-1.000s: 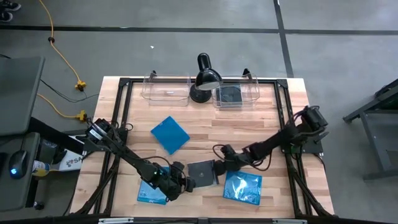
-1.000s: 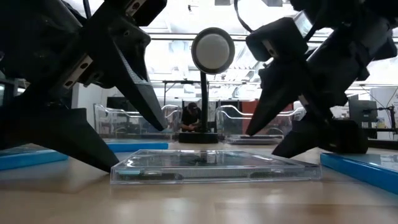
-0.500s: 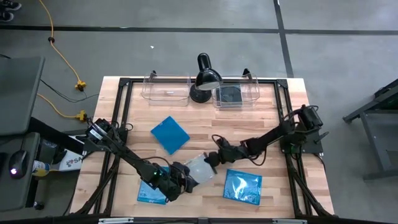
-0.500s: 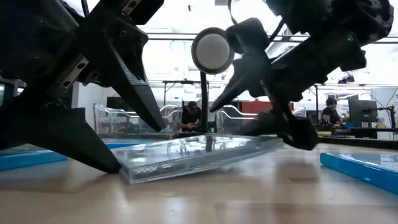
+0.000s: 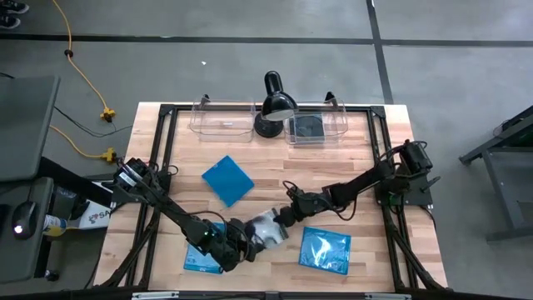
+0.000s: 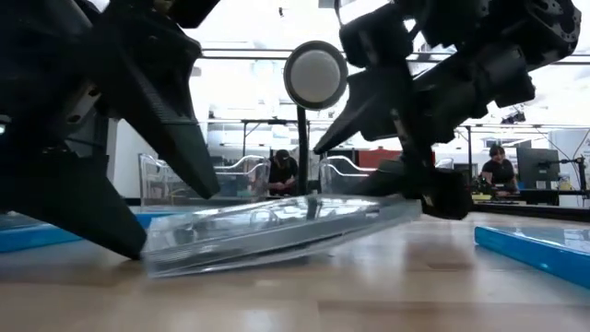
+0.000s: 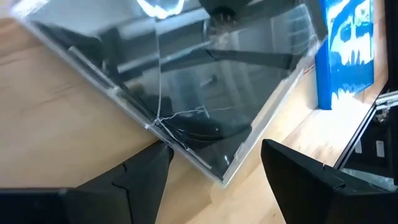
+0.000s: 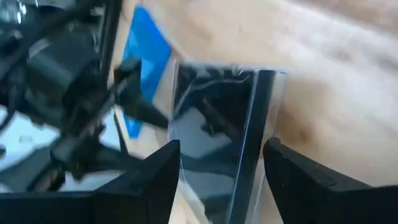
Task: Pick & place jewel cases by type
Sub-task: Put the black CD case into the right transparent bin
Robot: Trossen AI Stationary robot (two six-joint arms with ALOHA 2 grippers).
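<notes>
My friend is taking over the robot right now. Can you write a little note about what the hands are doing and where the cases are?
Left hand: open, braced at the low edge of the clear-fronted case.
Right hand: open, fingers around the raised edge, tilting the case up.
Blue cases: one mid-table, one near the front left, one near the front right.
Done: one dark case lies in the right bin; the left bin holds no case.
Left: lift the tilted case into a bin, then sort the blue ones.
</notes>
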